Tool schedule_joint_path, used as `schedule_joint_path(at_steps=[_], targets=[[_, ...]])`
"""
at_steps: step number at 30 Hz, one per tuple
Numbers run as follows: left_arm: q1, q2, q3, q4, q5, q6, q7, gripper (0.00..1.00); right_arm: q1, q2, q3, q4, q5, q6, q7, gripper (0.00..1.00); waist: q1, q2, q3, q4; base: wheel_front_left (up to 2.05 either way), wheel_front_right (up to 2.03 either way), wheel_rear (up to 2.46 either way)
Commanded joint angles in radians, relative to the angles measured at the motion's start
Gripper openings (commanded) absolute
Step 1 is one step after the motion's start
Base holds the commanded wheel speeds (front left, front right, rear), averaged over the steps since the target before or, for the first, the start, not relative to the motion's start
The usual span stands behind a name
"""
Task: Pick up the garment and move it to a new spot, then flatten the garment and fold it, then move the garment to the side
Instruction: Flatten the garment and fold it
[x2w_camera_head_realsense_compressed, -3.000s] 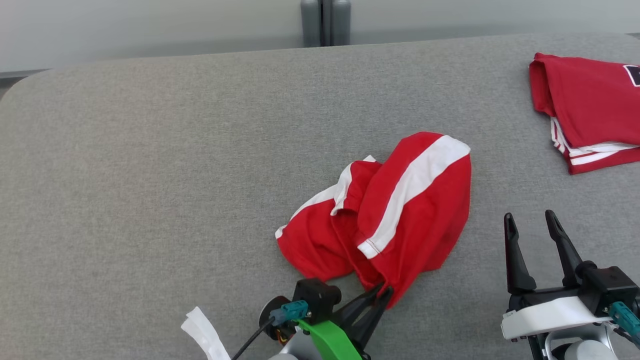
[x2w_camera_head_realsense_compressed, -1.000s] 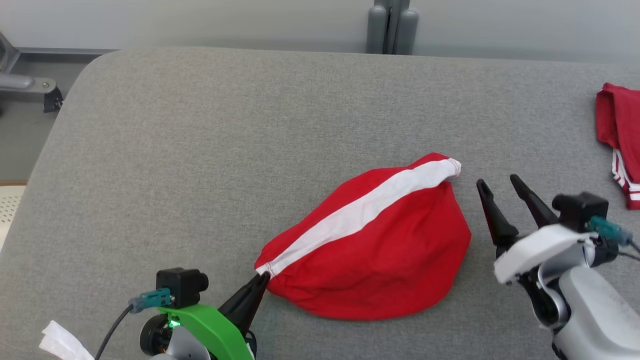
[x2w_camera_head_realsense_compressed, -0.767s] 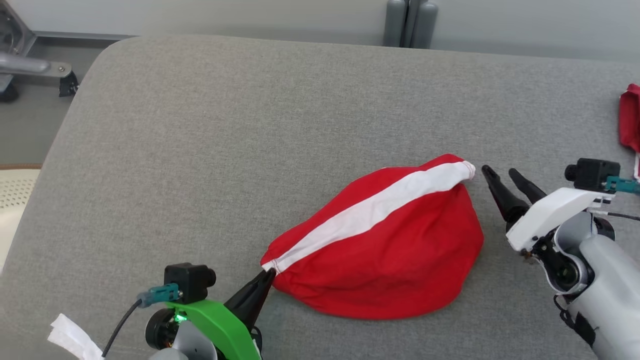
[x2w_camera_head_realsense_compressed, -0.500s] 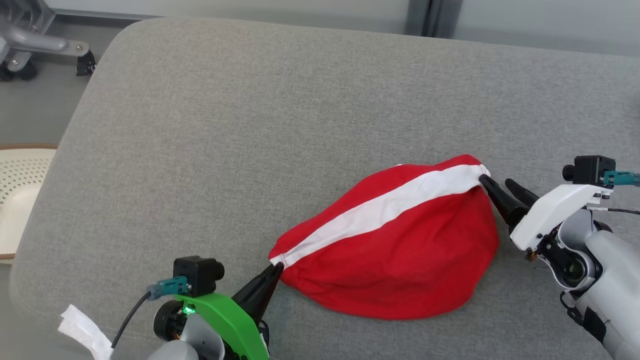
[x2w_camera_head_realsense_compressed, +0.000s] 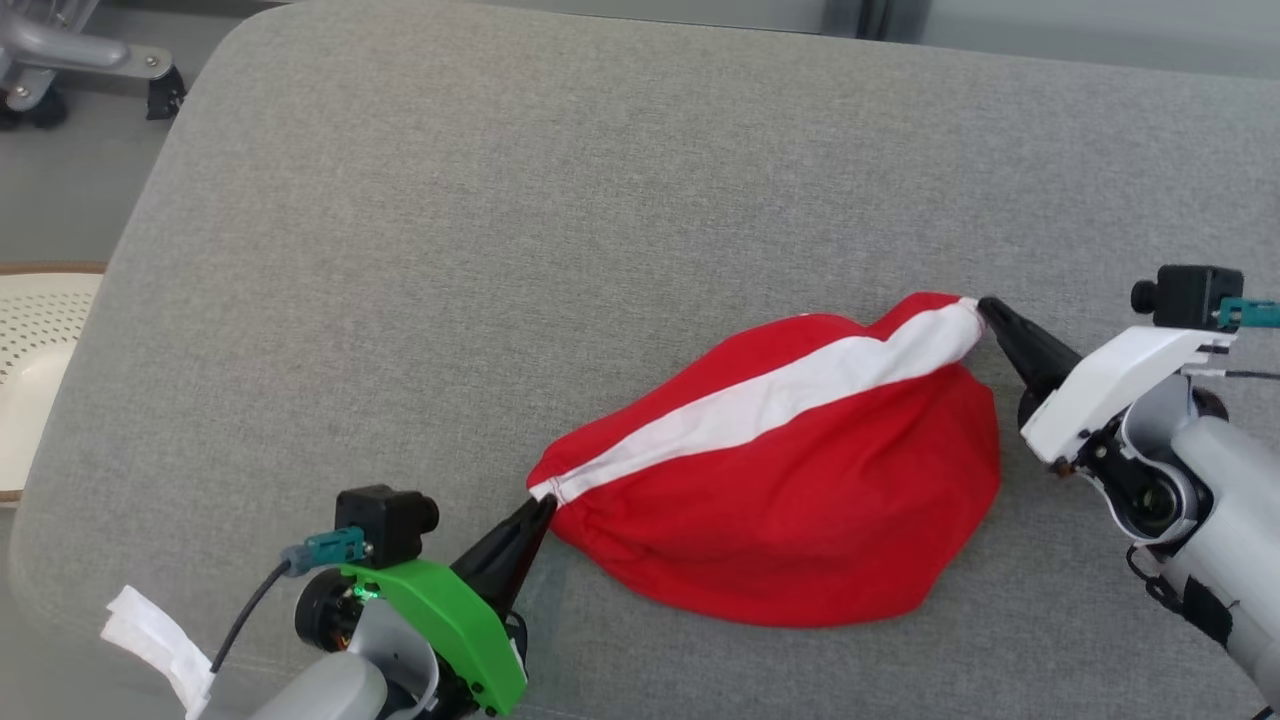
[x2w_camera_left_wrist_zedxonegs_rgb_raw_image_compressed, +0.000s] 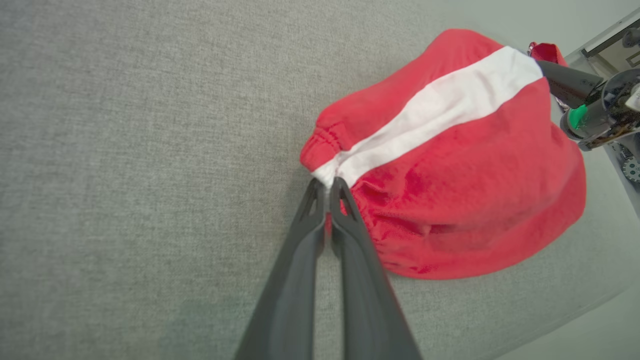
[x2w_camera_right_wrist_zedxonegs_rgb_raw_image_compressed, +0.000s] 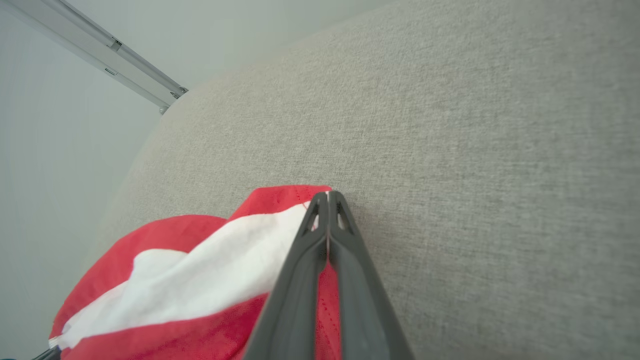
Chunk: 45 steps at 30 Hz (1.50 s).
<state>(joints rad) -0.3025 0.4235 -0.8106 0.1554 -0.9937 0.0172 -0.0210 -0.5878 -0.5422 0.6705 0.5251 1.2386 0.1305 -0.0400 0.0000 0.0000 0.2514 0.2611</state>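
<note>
Head view: one garment (x2w_camera_head_realsense_compressed: 800, 520), two pincers (x2w_camera_head_realsense_compressed: 541, 505) (x2w_camera_head_realsense_compressed: 987, 309)

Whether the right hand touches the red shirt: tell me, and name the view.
Touching. In the right wrist view the right hand, shut, pinches the white-striped end of the shirt, with no gap between them.

this looks like a robotics lab or test room. the work surface (x2w_camera_head_realsense_compressed: 500, 250) is a broad grey fabric-covered pad with rounded corners, set before a plain pale wall (x2w_camera_right_wrist_zedxonegs_rgb_raw_image_compressed: 50, 150) with a metal rail (x2w_camera_right_wrist_zedxonegs_rgb_raw_image_compressed: 100, 50). at the far left, a castered metal base (x2w_camera_head_realsense_compressed: 90, 58) stands on bare grey floor (x2w_camera_head_realsense_compressed: 60, 200). the left gripper (x2w_camera_head_realsense_compressed: 545, 503) and right gripper (x2w_camera_head_realsense_compressed: 985, 306) carry cabled cameras.
</note>
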Motion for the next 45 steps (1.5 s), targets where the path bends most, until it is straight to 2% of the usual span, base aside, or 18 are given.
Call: schedule_joint_path(at_steps=[1,5,8,11,15,19,22,25,28,31,35,39,45], targets=[[-0.024,0.012,0.007,-0.003,0.010,-0.006,-0.007,0.00,-0.028,-0.020,0.008,-0.014,0.008,0.000,-0.022,0.00,0.0000,0.0000,0.017,-0.023,0.00,0.00,0.00],[-0.075,0.029,0.032,-0.021,0.035,-0.007,-0.027,0.00,-0.093,-0.072,0.017,-0.046,0.025,0.000,-0.073,0.00,0.0000,0.0000,0.038,-0.056,0.00,0.00,0.00],[-0.143,0.043,0.056,-0.051,0.051,-0.030,-0.041,0.00,-0.156,-0.123,0.011,-0.073,0.032,0.000,-0.112,0.00,0.0000,0.0000,0.057,-0.075,0.00,0.00,0.00],[-0.272,0.056,0.071,-0.081,0.097,-0.064,-0.027,0.00,-0.245,-0.182,0.000,-0.094,0.021,0.000,-0.143,0.00,0.0000,0.0000,0.086,-0.099,0.00,0.00,0.00],[-0.524,0.026,0.082,-0.084,0.175,-0.105,-0.001,0.00,-0.397,-0.237,-0.024,-0.085,-0.035,0.000,-0.184,0.00,0.0000,0.0000,0.140,-0.139,0.00,0.00,0.00],[-0.808,-0.024,0.097,0.000,0.243,-0.132,-0.027,0.00,-0.595,-0.222,-0.058,-0.053,-0.139,0.000,-0.213,0.00,0.0000,0.0000,0.218,-0.204,0.00,0.00,0.00],[-1.017,-0.071,0.102,0.102,0.295,-0.143,-0.097,0.00,-0.733,-0.183,-0.099,-0.019,-0.223,0.000,-0.224,0.00,0.0000,0.0000,0.270,-0.255,0.00,0.00,0.00],[-1.164,-0.101,0.098,0.197,0.340,-0.146,-0.182,0.00,-0.841,-0.151,-0.180,-0.031,-0.311,0.000,-0.226,0.00,0.0000,0.0000,0.313,-0.289,0.00,0.00,0.00],[-1.238,-0.116,0.097,0.266,0.358,-0.148,-0.229,0.00,-0.864,-0.108,-0.274,-0.079,-0.390,0.000,-0.225,0.00,0.0000,0.0000,0.346,-0.308,0.00,0.00,0.00],[-1.195,-0.113,0.107,0.274,0.341,-0.148,-0.245,0.00,-0.811,-0.088,-0.339,-0.146,-0.437,0.000,-0.225,0.00,0.0000,0.0000,0.352,-0.312,0.00,0.00,0.00],[-1.025,-0.098,0.093,0.159,0.314,-0.148,-0.244,0.00,-0.651,-0.086,-0.382,-0.230,-0.468,0.000,-0.225,0.00,0.0000,0.0000,0.331,-0.303,0.00,0.00,0.00],[-0.802,-0.085,0.053,0.077,0.277,-0.148,-0.244,0.00,-0.422,-0.088,-0.461,-0.330,-0.492,0.000,-0.225,0.00,0.0000,0.0000,0.290,-0.276,0.00,0.00,0.00],[-0.500,-0.072,0.035,-0.002,0.269,-0.147,-0.244,0.00,-0.001,-0.026,-0.613,-0.509,-0.548,0.000,-0.225,0.00,0.0000,0.0000,0.207,-0.257,0.00,0.00,0.00]])
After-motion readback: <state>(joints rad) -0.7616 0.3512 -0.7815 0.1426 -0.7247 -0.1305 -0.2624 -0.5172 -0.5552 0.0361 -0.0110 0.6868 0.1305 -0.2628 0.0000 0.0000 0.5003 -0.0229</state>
